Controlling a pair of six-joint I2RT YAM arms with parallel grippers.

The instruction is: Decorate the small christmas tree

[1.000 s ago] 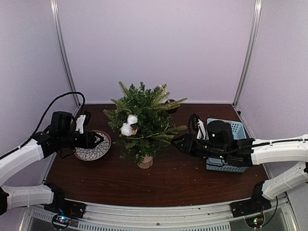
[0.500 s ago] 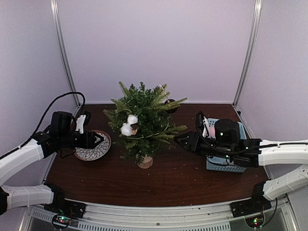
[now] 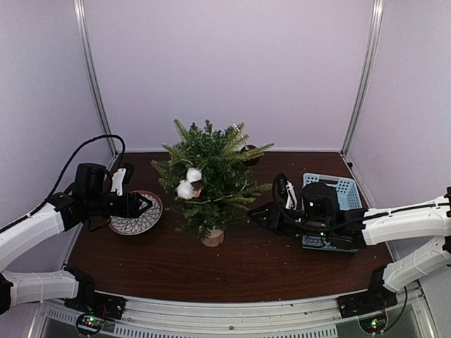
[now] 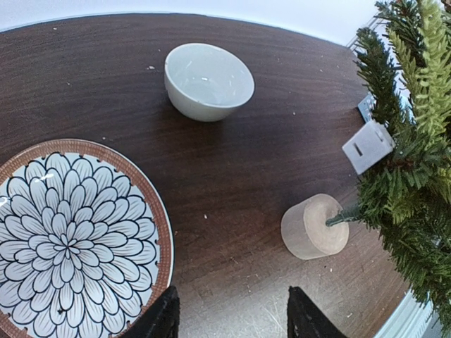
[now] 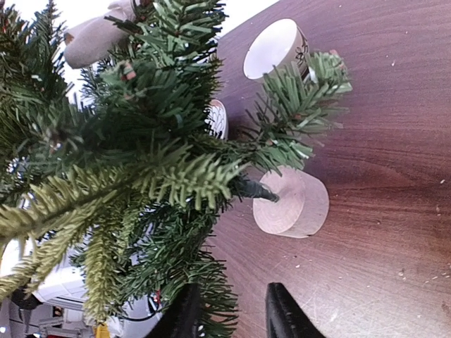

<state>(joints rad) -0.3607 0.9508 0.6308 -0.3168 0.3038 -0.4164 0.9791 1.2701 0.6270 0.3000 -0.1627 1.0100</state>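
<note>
A dark wooden desk (image 3: 246, 271) carries a round plate (image 4: 70, 239) with a black-and-white petal pattern and a brown rim on its left side. A white bowl (image 4: 208, 81) stands upright beyond the plate, apart from it. A pale blue slatted basket (image 3: 344, 186) sits at the right

Reaching inward low from either side, elbows bent, forearms near level. At the left gripper (image 3: 144, 205), jaws parted and pointing right. At the right gripper (image 3: 255, 213), jaws parted too (narrower gap), pointing left, gripping nothing.
</note>
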